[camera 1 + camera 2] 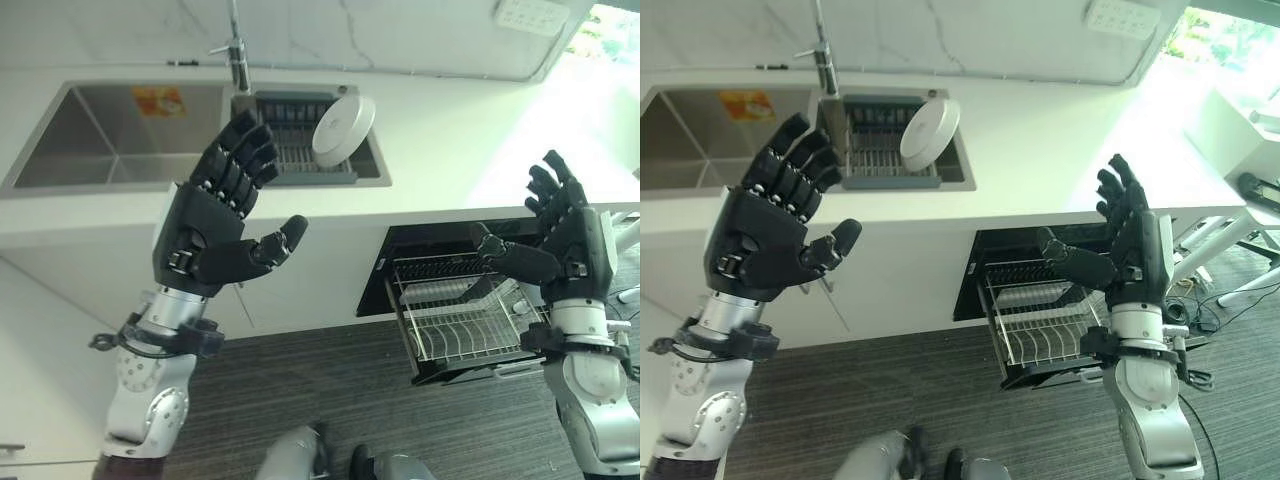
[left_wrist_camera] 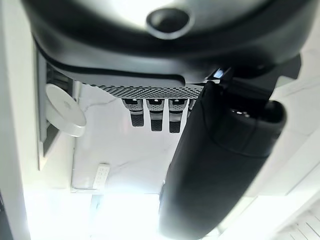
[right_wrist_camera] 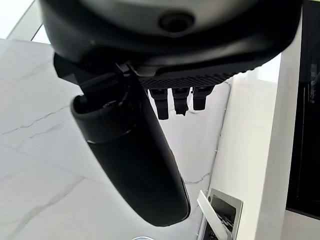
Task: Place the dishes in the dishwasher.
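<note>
both arms are raised in front of the white counter (image 1: 1060, 150), palms turned inward toward each other and well apart. the robot's left dark hand (image 1: 215, 235) is held up in front of the counter edge below the sink, fingers (image 1: 240, 160) spread wide and nearly straight, thumb sticking out sideways, holding nothing. the robot's right dark hand (image 1: 1130, 250) is up over the open dishwasher, fingers straight and pointing upward, thumb stretched out toward the left hand, also holding nothing. in each wrist view the thumb juts forward and the fingertips show in a short straight row beyond the palm. the round white plate (image 1: 343, 128) stands tilted on its edge in the dark ribbed drying rack (image 1: 295, 150) set in the smaller compartment of the stainless steel sink (image 1: 100, 140), leaning at the rack's right end with its underside and foot ring facing out; it looks plain and glossy. the left wrist view shows the same plate (image 2: 65, 110) against the pale wall. the larger basin on the left has an orange-yellow patch (image 1: 158, 100) on its far wall. a chrome tap (image 1: 236, 55) rises behind the rack. under the counter the black dishwasher (image 1: 985, 270) stands open with its wire dish basket (image 1: 1040, 330) pulled out over the dark grey floor (image 1: 920, 390).
</note>
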